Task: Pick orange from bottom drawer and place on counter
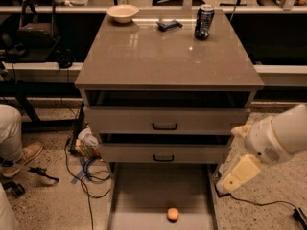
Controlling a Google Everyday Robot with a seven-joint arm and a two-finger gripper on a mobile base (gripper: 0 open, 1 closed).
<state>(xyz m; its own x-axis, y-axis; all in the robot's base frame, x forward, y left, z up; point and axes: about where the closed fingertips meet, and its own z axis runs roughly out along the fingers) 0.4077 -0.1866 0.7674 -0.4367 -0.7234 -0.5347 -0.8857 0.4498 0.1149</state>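
The small orange [172, 214] lies on the floor of the pulled-out bottom drawer [139, 195], near its front and slightly right of the middle. The counter [163, 56] is the wide glossy grey-brown top of the cabinet. My white arm comes in from the right edge. Its cream gripper end [238, 175] hangs low beside the drawer's right wall, to the right of the orange, above it and apart from it. It holds nothing that I can see.
On the counter's far edge stand a white bowl [123, 12], a small dark object [169, 25] and a soda can [204, 22]. Two drawer fronts [165, 120] sit above the bottom drawer. A person's leg and shoe [21, 155] and cables [86, 171] lie at left.
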